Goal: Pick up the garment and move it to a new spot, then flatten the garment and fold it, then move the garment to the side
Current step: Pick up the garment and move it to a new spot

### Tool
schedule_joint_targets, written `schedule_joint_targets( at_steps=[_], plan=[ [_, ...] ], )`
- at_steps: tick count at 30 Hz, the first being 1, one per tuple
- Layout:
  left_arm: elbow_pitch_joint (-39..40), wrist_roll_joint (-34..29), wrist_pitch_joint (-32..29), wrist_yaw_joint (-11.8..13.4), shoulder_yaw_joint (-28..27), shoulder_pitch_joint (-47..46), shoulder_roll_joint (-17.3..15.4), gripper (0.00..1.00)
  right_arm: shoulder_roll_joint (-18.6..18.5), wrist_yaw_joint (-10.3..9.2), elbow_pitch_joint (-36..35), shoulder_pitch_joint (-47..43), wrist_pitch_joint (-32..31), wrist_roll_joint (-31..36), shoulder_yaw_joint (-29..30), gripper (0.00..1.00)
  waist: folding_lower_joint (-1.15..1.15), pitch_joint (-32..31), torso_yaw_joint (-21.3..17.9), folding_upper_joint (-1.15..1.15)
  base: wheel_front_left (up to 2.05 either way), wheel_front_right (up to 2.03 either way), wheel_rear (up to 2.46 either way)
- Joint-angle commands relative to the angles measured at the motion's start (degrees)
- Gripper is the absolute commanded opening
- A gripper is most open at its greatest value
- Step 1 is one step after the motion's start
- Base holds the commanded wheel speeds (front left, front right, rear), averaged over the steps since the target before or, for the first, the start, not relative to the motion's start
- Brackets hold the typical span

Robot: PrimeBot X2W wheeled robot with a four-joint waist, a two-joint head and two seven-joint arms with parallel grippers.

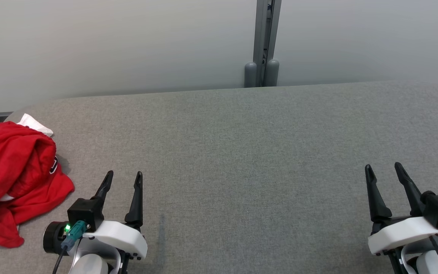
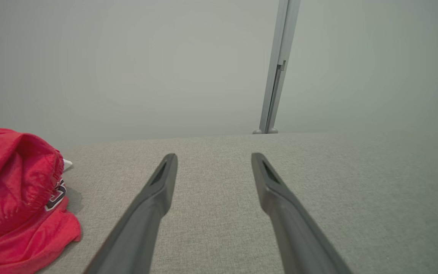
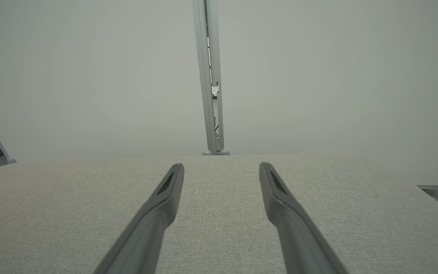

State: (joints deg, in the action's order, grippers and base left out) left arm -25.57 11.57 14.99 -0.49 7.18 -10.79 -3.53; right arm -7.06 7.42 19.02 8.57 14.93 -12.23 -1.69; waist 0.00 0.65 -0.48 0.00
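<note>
Two pairs of fingers stand wide apart and empty over the grey worktop (image 1: 242,152). The left fingers (image 1: 136,198) hover at the near left and the right fingers (image 1: 373,194) at the near right, both pointing to the far side. Just left of the left fingers, but not touching them, the garment (image 1: 13,179) lies in a crumpled red heap with white trim at the worktop's left edge.

The step in hand is, I judge, the first pick-up, and the left arm is the one for it. It should swing left and come down over a raised fold near the top of the heap, not the thin flat hem at its near right. Closing on a good bunch of cloth should keep it from slipping out. The broad bare middle of the worktop offers the new spot. A high lift would let the trailing cloth clear the surface instead of dragging.
</note>
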Motion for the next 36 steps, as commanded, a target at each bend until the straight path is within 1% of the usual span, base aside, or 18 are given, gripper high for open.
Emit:
schedule_joint_targets(
  at_steps=[1,7,12,16,17,24,31,36],
  plan=[
    [0.2,0.3,0.3,0.2,-0.1,-0.8,-0.3,1.00,-0.3,0.12,-0.1,-0.1,0.4,-0.2,0.2,1.00,0.00,0.0,0.1,0.00,0.00,0.00,0.00],
    [0.2,0.4,0.3,0.5,-0.1,-1.1,-0.4,1.00,-0.3,0.12,-0.5,-0.5,0.4,0.2,0.6,1.00,0.00,-0.2,1.4,0.00,0.00,0.00,0.00],
    [0.2,0.6,0.3,0.5,-0.2,-1.5,-0.6,1.00,-0.2,0.12,-1.3,-0.8,0.4,0.5,0.6,1.00,0.00,-0.5,4.0,0.00,0.00,0.00,0.00],
    [0.5,0.5,0.3,0.6,-0.3,-1.6,-0.8,1.00,0.1,0.12,-2.2,-0.8,0.4,0.7,0.3,1.00,0.00,-0.6,7.0,0.00,0.00,0.00,0.00],
    [0.5,0.5,0.3,0.6,-0.3,-1.6,-0.8,1.00,0.1,0.12,-2.2,-0.8,0.4,0.7,0.3,1.00,0.00,-0.6,7.0,0.00,0.00,0.00,0.00],
    [0.7,0.8,0.3,0.3,-0.4,-1.5,-1.2,1.00,0.4,0.12,-3.1,-0.8,0.4,0.4,-0.6,1.00,0.00,-0.6,13.3,0.00,0.00,0.00,0.00],
    [1.5,1.2,0.3,1.0,-1.3,-0.8,-1.3,1.00,0.5,0.12,-3.7,-0.5,0.0,0.9,-1.6,1.00,0.00,-0.6,19.6,0.00,0.00,0.00,0.00],
    [1.9,1.2,0.2,1.2,-1.6,-0.1,-1.4,1.00,0.6,0.12,-4.0,-0.5,-0.4,1.5,-2.1,1.00,0.00,-0.6,23.3,0.00,0.00,0.00,0.00]
  ],
)
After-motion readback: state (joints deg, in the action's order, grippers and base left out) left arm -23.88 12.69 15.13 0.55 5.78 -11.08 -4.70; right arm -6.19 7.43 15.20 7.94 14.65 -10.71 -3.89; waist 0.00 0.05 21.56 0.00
